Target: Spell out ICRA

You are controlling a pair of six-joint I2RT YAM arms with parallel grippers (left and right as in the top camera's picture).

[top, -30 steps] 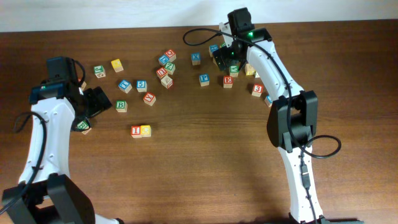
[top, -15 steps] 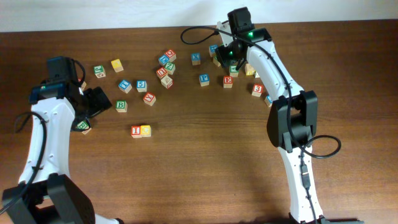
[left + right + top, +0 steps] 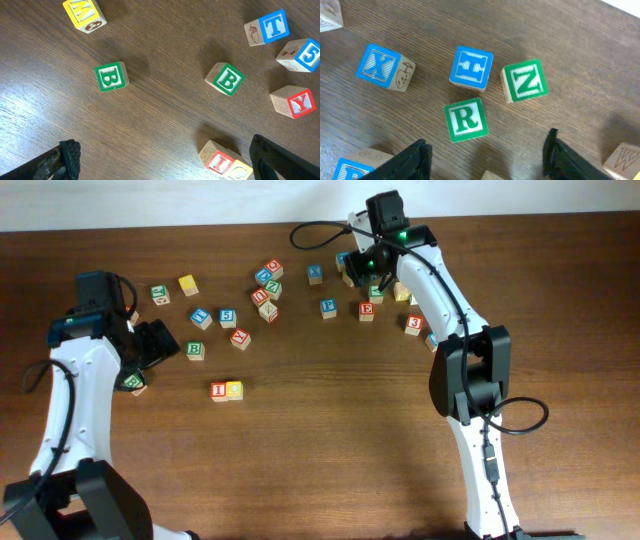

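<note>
The "I" cube (image 3: 219,391) and the yellow block (image 3: 235,389) stand touching, side by side, on the near-left part of the table (image 3: 330,440), so the word has its first two letters. The step in hand, as I judge it, is to fetch the green "R" cube (image 3: 466,120), which lies in the far cluster under the right arm. The right gripper (image 3: 489,150) hangs over it with the jaws apart and nothing between them. The cube sits a little ahead of the fingertips, not yet inside the gap. The left gripper (image 3: 162,152) is spread fully and also holds nothing.

To do this well, the right gripper should go forward until the cube is centred between the fingers, and then descend straight. The cube is turned slightly against the finger line, so a small wrist rotation would let the pads meet flat faces. The blue cube (image 3: 471,67) and the green "Z" cube (image 3: 524,82) are just beside it, so the fingers must come down on its free sides. The "A" cube I cannot pick out with certainty, because the print is too small in the overhead view.
</note>
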